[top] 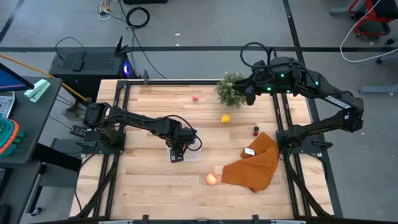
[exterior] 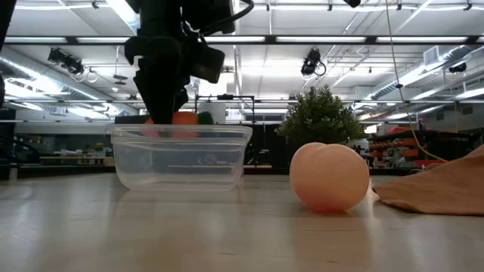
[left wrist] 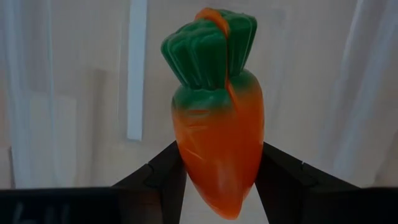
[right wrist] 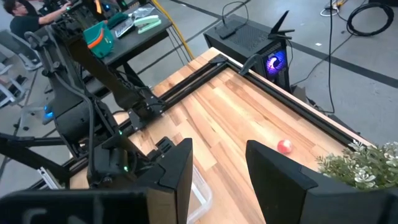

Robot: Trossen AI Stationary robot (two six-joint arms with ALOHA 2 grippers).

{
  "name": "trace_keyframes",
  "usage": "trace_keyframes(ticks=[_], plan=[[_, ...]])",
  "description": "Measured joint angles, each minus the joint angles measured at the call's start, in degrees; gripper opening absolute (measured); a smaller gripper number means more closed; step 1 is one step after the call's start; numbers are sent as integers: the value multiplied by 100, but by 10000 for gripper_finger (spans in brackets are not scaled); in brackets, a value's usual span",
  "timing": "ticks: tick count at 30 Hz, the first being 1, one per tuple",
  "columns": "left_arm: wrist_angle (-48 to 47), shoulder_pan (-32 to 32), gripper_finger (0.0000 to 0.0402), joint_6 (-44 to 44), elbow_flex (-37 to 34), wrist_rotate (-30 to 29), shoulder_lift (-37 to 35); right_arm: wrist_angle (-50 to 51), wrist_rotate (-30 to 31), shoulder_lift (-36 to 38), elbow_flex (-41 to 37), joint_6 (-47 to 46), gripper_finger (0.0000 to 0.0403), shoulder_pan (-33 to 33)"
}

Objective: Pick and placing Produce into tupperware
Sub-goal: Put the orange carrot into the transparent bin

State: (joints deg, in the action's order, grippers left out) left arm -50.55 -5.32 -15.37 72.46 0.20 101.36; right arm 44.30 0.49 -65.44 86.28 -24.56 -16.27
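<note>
The left end effector (top: 176,152) is hovering right over the tupperware (exterior: 180,155) near the middle of the table (top: 149,186), its fingers pinching the carrot (left wrist: 219,124) by the body, green top pointing away from the wrist. From where I'm standing the carrot seems to be just at rim height, not yet released, and the container looks empty otherwise, though the arm is hiding part of it. The right end effector (right wrist: 217,171) is waiting with fingers spread, up at the far right above the potted plant (top: 231,88). Still out on the table: the apple (top: 212,179) beside the cloth (top: 255,163), the lemon (top: 225,118), and a small red piece (top: 194,98) at the far side.
</note>
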Motion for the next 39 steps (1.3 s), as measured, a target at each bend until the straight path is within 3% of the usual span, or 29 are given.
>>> trace_keyframes(ticks=[18, 39], plan=[[534, 134, 176, 477, -358, -81, 2, -21, -2, -23, 0, -54, 122, -2], [579, 80, 176, 725, -352, -35, 667, -20, -9, -21, 0, -98, 122, -2]])
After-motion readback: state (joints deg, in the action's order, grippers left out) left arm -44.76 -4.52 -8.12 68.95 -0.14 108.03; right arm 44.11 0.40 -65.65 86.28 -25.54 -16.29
